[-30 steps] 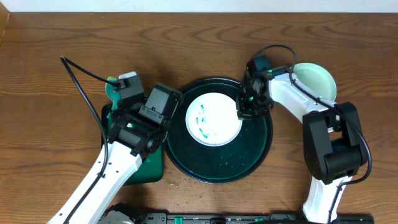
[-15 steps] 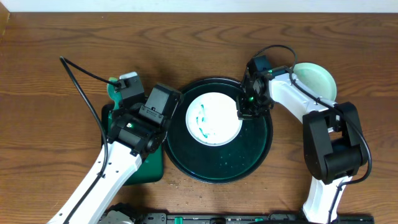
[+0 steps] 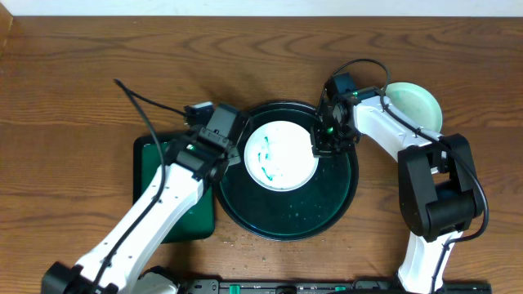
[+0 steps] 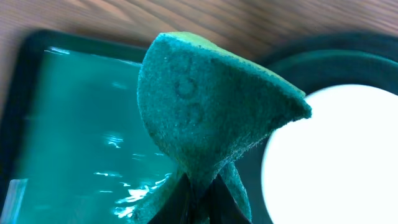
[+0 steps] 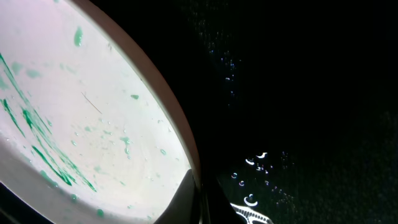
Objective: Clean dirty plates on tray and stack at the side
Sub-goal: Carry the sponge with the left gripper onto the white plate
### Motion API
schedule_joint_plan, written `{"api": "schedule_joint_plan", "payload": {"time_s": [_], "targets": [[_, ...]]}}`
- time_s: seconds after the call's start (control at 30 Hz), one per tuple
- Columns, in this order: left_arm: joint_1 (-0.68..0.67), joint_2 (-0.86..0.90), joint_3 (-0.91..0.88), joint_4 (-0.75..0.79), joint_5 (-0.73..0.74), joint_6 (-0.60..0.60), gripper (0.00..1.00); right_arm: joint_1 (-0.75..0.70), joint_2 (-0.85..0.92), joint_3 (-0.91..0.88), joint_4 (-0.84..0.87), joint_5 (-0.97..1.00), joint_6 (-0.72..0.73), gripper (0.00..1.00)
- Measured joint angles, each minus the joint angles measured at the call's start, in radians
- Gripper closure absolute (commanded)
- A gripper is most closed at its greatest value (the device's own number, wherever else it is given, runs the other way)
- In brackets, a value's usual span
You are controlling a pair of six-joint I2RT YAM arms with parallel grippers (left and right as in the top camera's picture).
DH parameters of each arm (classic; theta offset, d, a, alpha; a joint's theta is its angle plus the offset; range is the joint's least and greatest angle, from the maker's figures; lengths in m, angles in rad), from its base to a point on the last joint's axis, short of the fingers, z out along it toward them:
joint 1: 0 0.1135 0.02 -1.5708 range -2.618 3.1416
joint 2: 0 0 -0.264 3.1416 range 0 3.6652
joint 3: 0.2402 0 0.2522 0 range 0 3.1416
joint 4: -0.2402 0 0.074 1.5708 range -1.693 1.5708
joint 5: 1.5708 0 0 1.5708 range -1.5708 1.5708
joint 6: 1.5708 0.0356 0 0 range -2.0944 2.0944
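We see the smeared plate [image 3: 280,155] lying inside the round dark tray [image 3: 327,214], a little nearer the tray's far rim than its near one, with green streaks across its left half. The right jaws are pinched narrow on this plate's right rim. In the right wrist view that rim runs straight down into them, with the wet black tray floor beside it. The left jaws are clamped on a green sponge [image 4: 205,112], which stands folded above them where the small rectangular green tray [image 4: 74,137] meets the round tray's left rim. The plate sits just to the right of the sponge, and we cannot tell whether they touch. A second, pale plate [image 3: 418,102] rests on the surface [image 3: 245,57] beyond the round tray's far right rim, partly hidden by the right arm.
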Motion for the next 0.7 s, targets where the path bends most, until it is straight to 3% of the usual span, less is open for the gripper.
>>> {"api": "schedule_joint_plan", "payload": {"time_s": [0.27,0.53,0.7], "targets": [[-0.057,0.125,0.0,0.137,0.206,-0.003,0.93,0.0,0.0,0.0,-0.002,0.0,-0.004,0.99],[-0.171,0.286,0.0,0.329,0.302,-0.009,0.93,0.0,0.0,0.0,-0.003,-0.002,-0.007,0.99],[-0.223,0.366,0.0,0.396,0.325,-0.073,0.93,0.0,0.0,0.0,-0.006,-0.005,-0.007,0.99]]}}
